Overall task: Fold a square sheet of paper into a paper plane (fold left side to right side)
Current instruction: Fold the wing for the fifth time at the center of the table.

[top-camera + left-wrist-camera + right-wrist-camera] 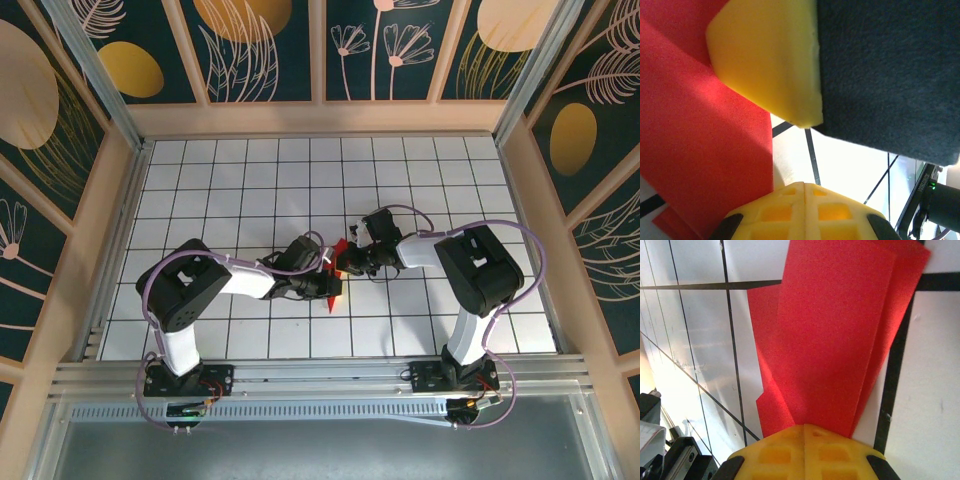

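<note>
R fingers point(832, 455): closed, apparently pinching narrow end of red paper sheet point(840, 330), several layers, mid-counter point(690, 340). L fingers point(777, 217): closed, nothing gripped, paper at their 9 o'clock. Rec.: L pins crease flat, R draws slowly, edges aligned, no tearing.

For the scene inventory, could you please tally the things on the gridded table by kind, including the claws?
red folded paper: 1
robot claws: 2, the left claw and the right claw
Total: 3
</note>
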Motion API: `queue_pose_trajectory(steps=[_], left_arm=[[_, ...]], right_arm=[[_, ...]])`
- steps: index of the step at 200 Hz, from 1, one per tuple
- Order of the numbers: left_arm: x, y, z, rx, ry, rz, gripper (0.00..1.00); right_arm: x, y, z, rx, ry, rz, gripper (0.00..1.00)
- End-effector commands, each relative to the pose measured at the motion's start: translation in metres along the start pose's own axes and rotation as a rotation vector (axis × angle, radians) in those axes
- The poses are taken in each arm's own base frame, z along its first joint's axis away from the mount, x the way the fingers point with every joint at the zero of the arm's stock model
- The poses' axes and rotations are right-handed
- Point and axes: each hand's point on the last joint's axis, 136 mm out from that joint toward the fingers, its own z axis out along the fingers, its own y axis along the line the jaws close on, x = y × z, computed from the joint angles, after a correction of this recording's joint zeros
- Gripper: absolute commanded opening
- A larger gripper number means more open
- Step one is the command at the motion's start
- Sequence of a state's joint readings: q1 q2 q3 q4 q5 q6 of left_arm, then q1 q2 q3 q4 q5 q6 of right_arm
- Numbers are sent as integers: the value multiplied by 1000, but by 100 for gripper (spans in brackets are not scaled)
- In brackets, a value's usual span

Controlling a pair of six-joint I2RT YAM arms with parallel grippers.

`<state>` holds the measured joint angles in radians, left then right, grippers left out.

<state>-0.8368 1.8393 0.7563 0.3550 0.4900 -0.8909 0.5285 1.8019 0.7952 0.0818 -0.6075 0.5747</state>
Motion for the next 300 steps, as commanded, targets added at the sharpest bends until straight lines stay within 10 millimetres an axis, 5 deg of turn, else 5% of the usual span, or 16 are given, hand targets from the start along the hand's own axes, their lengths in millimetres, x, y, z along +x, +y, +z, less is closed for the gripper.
queue_pose_trajectory(steps=[1, 147, 187, 235, 263, 300], left_arm=[[23, 18, -1, -45, 56, -15, 0], [65, 17, -5, -62, 131, 111, 1], [51, 6, -13, -63, 68, 137, 2], [10, -40, -31, -39, -54, 205, 3], [17, -50, -31, 28, -27, 203, 4], [37, -39, -21, 58, 42, 173, 3]], right_arm=[[38, -69, 11, 259, 91, 89, 0], [39, -72, 12, 270, 98, 92, 0], [43, -68, 16, 265, 112, 80, 0], [43, -66, 17, 263, 118, 76, 0], [43, -66, 17, 262, 116, 75, 0], [45, -67, 18, 266, 120, 78, 0]])
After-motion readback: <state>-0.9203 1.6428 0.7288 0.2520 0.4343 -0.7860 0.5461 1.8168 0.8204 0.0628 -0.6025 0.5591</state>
